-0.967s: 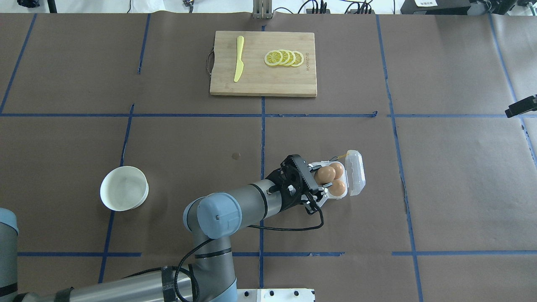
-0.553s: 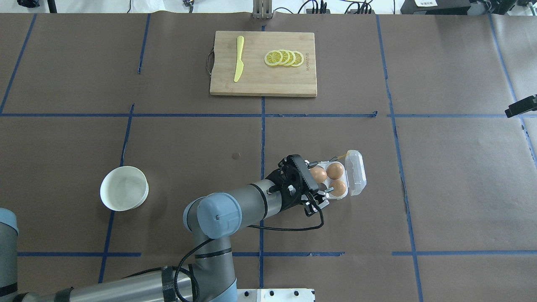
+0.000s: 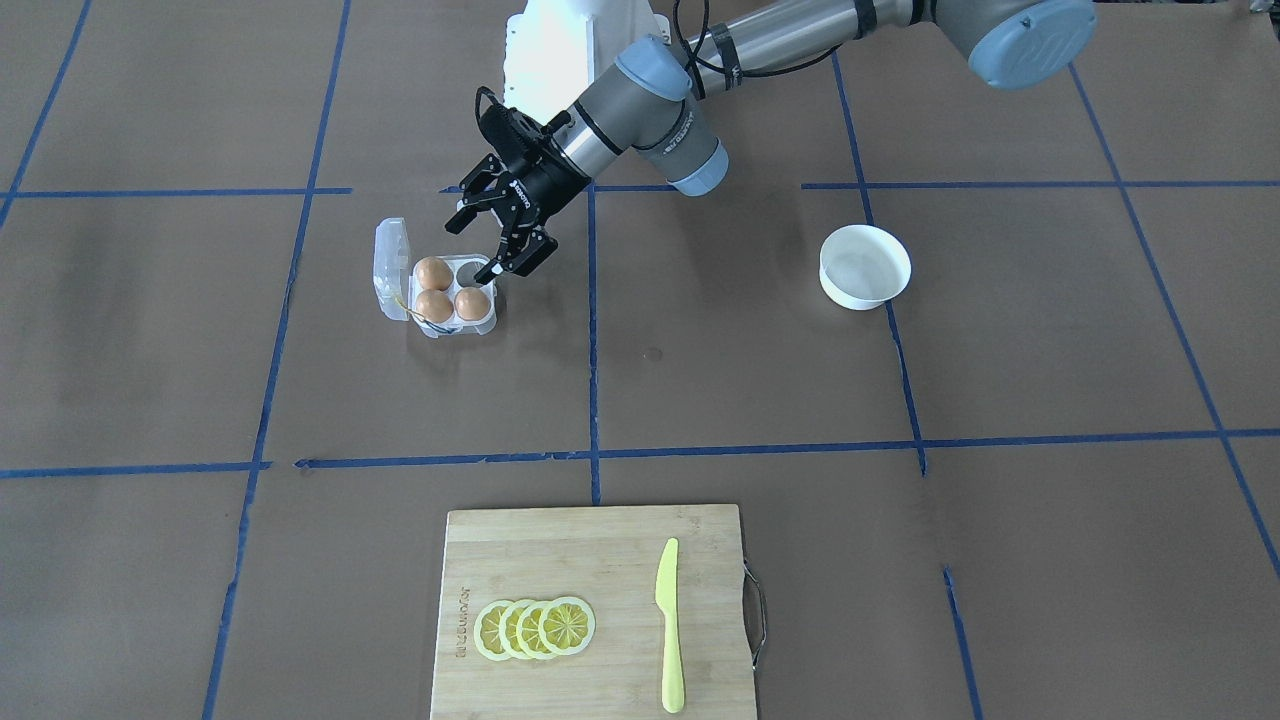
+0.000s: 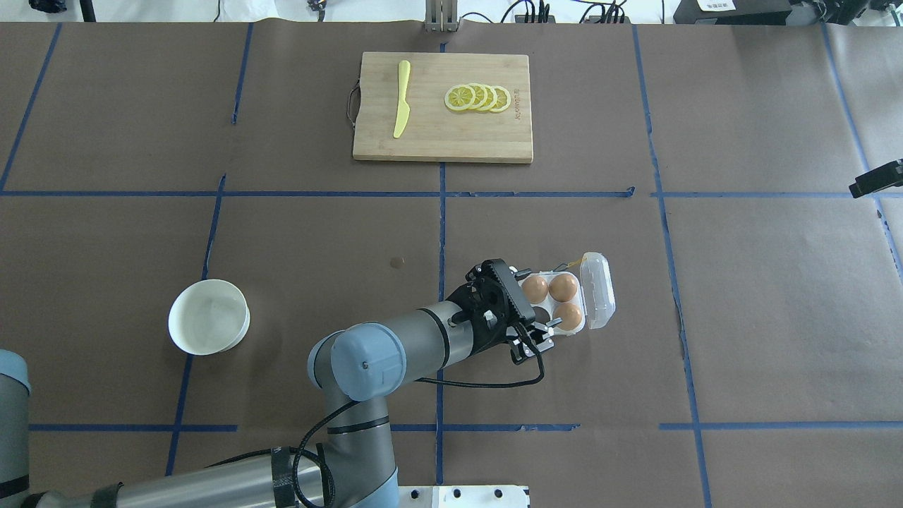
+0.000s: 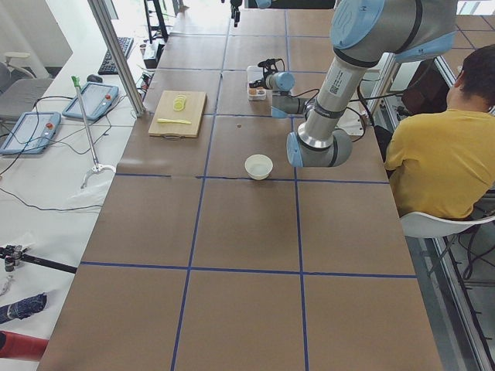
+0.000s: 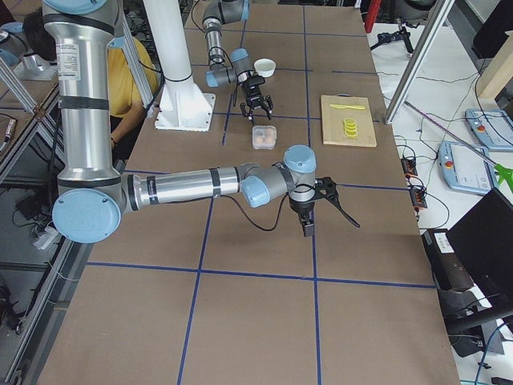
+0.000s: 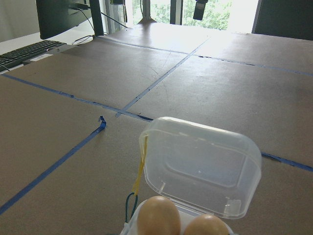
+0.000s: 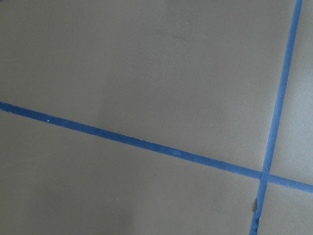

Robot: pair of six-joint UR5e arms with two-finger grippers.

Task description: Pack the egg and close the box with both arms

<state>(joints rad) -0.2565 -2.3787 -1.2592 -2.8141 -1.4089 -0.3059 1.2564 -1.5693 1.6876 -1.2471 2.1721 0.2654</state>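
Observation:
The clear box [image 4: 557, 326] lies open, its lid [image 4: 600, 289] folded back to the right; it also shows in the front view [image 3: 425, 328]. Three brown eggs sit in its cups. The egg [image 4: 535, 288] is in the far left cup, also seen in the front view [image 3: 472, 302]. The near left cup is empty. My left gripper [image 4: 530, 303] is open and empty just above the box's left side, also in the front view [image 3: 480, 250]. The left wrist view shows the lid [image 7: 200, 166] and two eggs. My right gripper [image 6: 321, 207] hovers over bare table far right; it is open and empty.
A white bowl [image 4: 209, 283] stands empty at the near left. A wooden cutting board [image 4: 437, 137] at the far middle holds a yellow knife [image 4: 401, 99] and lemon slices [image 4: 477, 97]. A person in yellow [image 5: 433, 162] sits beside the table.
My left gripper let go of the egg, which now rests in the far left cup. The gripper has pulled back a little towards the robot, still open.

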